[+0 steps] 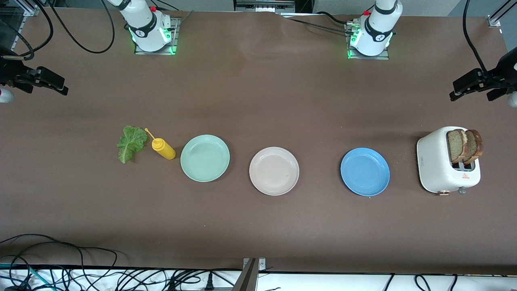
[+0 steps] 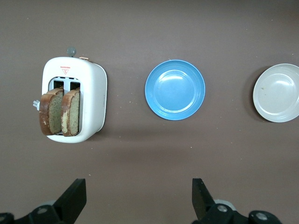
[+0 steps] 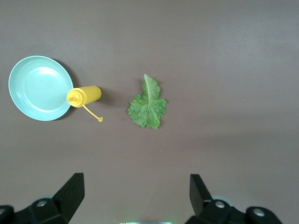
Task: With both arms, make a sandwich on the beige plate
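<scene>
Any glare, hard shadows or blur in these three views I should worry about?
Front view: even light, soft shadows beside the toaster, plates and mustard bottle; green LED glow at both arm bases. Left wrist view: mild sheen on the blue plate and beige plate, bread slices sharp. Right wrist view: lettuce leaf crisp, faint highlight on the mint-green plate.

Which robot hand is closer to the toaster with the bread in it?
Left. The left gripper, open, hovers at the left arm's end of the table, where the toaster stands. The right gripper, also open, waits at the right arm's end, near the lettuce leaf.
</scene>
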